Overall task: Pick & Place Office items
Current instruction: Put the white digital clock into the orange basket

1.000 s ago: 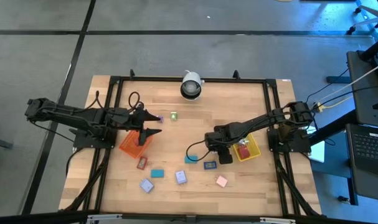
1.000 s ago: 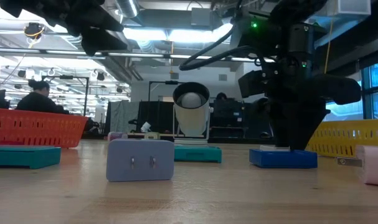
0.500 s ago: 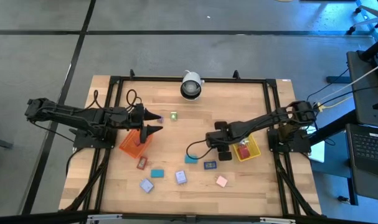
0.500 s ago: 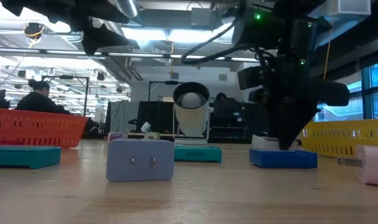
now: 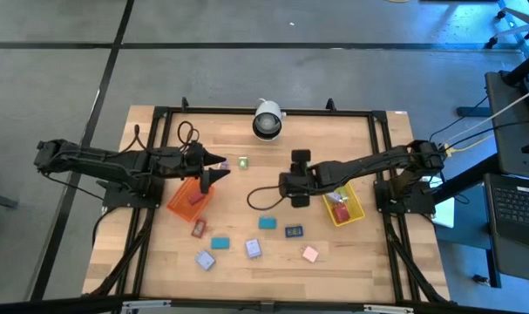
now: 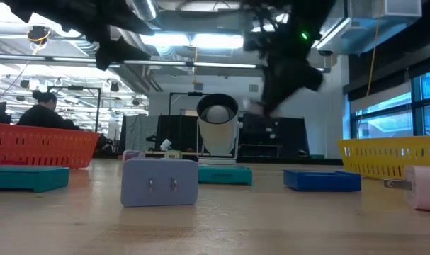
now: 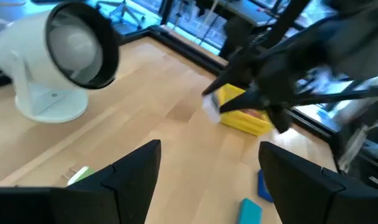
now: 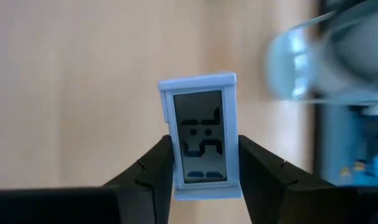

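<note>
Right pincer [image 5: 297,179] clamped on pale block [image 8: 203,134], aloft mid-tabletop [image 5: 247,187]. Yellow tray [image 5: 356,212] lies at its 4 o'clock, near. Block's long axis runs out between fingers. Left pincer [image 5: 213,170] open over orange tray [image 5: 179,208].

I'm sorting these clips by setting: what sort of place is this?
Most likely a robotics lab in an open industrial-style workspace. A framed wooden table stands on a bare concrete floor, a white lamp faces the work area, and the low view shows exposed ceiling ducts, strip lights and a person seated at a far desk.
</note>
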Controlling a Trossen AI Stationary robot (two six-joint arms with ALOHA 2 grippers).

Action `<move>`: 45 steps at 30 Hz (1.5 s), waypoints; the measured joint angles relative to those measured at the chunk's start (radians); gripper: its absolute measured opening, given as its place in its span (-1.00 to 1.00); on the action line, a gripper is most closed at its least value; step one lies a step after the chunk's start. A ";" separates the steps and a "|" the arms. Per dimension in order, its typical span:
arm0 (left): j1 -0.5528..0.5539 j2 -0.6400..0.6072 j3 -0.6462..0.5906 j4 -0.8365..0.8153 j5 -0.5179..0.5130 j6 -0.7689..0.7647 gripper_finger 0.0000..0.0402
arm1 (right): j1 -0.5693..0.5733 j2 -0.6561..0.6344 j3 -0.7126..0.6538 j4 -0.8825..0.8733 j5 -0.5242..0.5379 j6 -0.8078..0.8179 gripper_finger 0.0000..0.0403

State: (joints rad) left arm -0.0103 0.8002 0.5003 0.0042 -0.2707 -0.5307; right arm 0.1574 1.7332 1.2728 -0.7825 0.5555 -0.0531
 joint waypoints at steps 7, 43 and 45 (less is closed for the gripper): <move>0.062 0.089 0.000 0.144 0.034 -0.024 0.33 | 0.000 -0.001 0.149 0.001 0.127 -0.057 -0.29; 0.185 0.345 0.068 0.562 0.238 -0.128 0.33 | 0.003 -0.002 0.240 0.274 0.267 -0.403 -0.29; 0.185 0.377 0.091 0.560 0.238 -0.112 0.33 | 0.003 -0.002 0.240 0.283 0.266 -0.408 -0.29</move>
State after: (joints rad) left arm 0.1743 1.1772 0.5911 0.5644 -0.0326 -0.6426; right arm 0.1608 1.7317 1.5124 -0.4998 0.8215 -0.4610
